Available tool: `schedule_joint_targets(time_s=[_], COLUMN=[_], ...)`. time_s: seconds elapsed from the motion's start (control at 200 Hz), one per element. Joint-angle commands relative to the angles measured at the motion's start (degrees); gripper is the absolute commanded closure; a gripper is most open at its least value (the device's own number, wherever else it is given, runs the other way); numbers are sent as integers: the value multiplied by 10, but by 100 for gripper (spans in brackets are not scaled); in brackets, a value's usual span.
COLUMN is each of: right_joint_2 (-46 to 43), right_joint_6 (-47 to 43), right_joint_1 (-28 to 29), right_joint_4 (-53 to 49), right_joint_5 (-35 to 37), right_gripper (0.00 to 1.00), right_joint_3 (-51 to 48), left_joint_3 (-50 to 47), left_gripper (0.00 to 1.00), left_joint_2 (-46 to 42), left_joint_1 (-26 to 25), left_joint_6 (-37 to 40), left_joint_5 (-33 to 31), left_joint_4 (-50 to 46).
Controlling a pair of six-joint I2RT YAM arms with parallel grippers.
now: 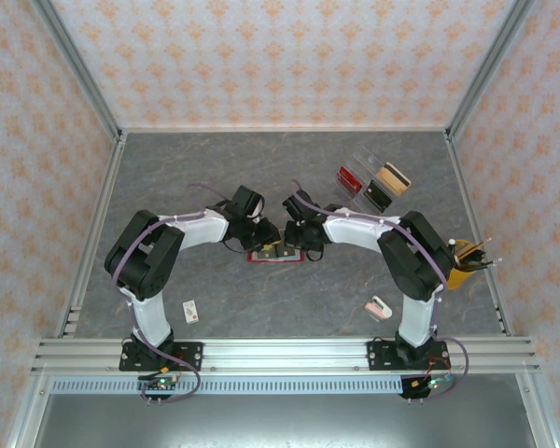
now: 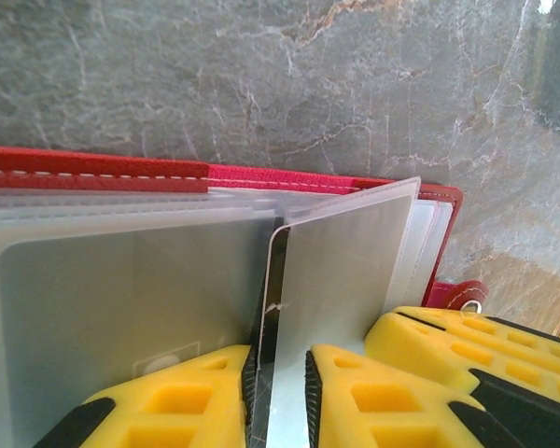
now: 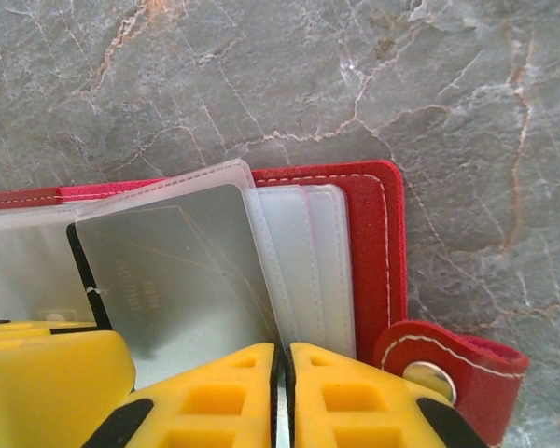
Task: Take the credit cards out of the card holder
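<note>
With left gripper (image 2: 278, 397), held part open around a clear sleeve (image 2: 341, 271) of the open red card holder (image 1: 276, 256) lying at centre of the top view, between both arms, on the grey table (image 1: 261, 177); with right gripper (image 3: 282, 397), pinching tight on a clear sleeve holding a grey credit card (image 3: 168, 280).

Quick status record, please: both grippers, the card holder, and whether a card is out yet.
Left gripper: part open around a raised clear sleeve
Right gripper: closed on the clear sleeve's edge
Card holder: open, lying on the table
Card: visible inside the sleeve, not yet out
</note>
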Motion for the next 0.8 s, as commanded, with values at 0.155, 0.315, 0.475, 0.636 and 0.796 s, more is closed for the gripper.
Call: schedule_joint_targets(time_s=[0.155, 0.315, 0.475, 0.636, 0.796], right_joint_2=[33, 39, 42, 44, 44], right_joint_6=[10, 11, 10, 8, 2], right_joint_1=[-8, -8, -8, -8, -7], right_joint_4=[0, -4, -8, -15, -26], right_joint_5=[-5, -4, -1, 4, 16], right_gripper=[88, 88, 88, 89, 89], right_joint_3=[-18, -18, -17, -15, -10], left_joint_3=[-30, -49, -67, -85, -100], left_gripper=[75, 75, 76, 77, 77], left_joint_2=[0, -11, -19, -35, -42], left_joint_1=[13, 22, 23, 30, 34], left_joint_6=[-8, -13, -21, -24, -37], left_joint_5=[56, 100, 142, 154, 167], left_joint_4=[65, 137, 211, 253, 297])
